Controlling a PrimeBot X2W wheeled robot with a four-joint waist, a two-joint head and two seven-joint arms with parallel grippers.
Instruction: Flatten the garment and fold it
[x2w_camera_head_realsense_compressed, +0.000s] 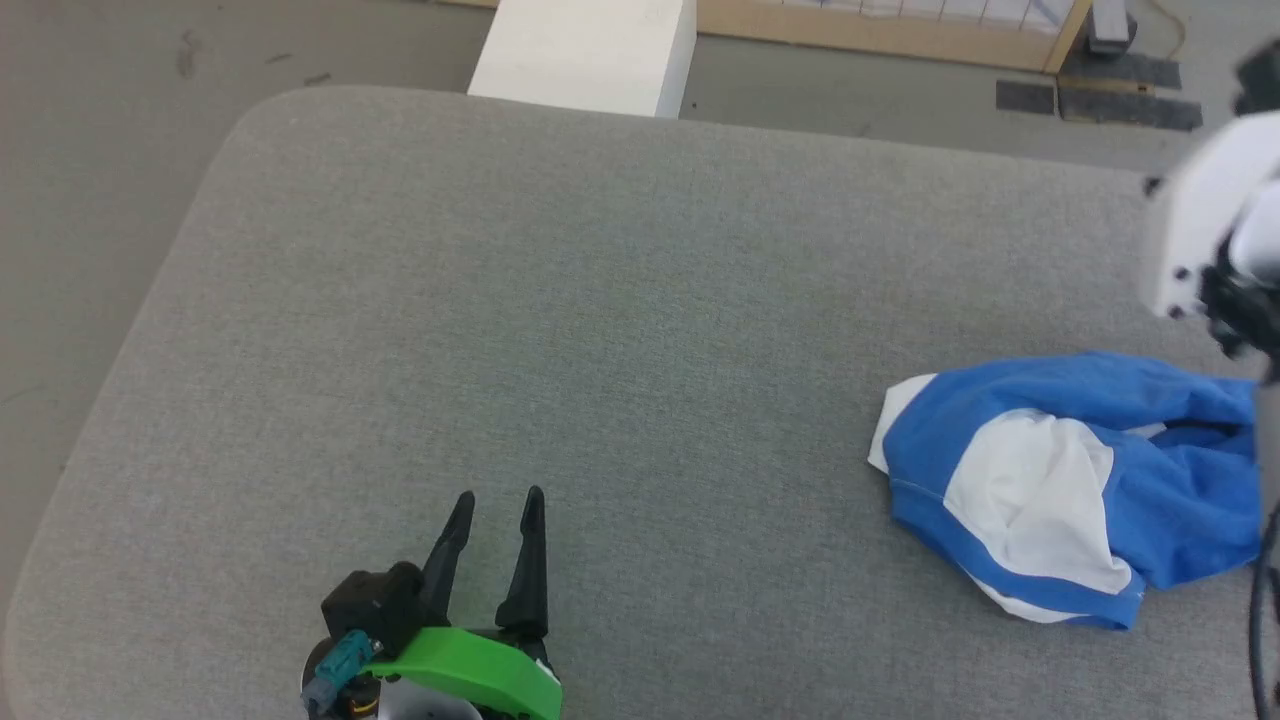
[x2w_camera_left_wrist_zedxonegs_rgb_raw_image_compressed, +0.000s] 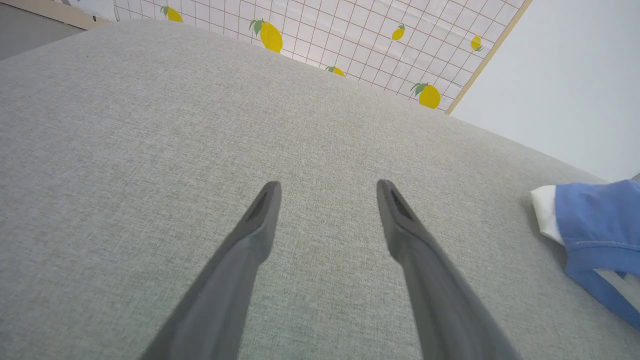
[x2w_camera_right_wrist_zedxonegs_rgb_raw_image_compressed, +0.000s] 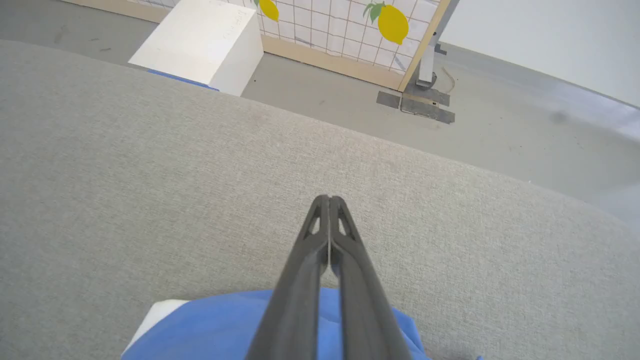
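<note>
A grey padded table (x2w_camera_head_realsense_compressed: 600, 300) is seen from above, with a crumpled blue and white shirt (x2w_camera_head_realsense_compressed: 1060, 490) laid at the frame's lower right.
At lower left, the left gripper (x2w_camera_head_realsense_compressed: 497, 497) is held spread over bare table. In the right wrist view, the right gripper (x2w_camera_right_wrist_zedxonegs_rgb_raw_image_compressed: 329, 199) is pressed together above the shirt's blue cloth.

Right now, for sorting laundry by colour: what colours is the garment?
Bright blue with white panels; the garment shows best in the head view.

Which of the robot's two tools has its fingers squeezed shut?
The right tool: its dark fingers press together above the blue-and-white garment. The left tool has its fingers wide apart over the grey table.
</note>
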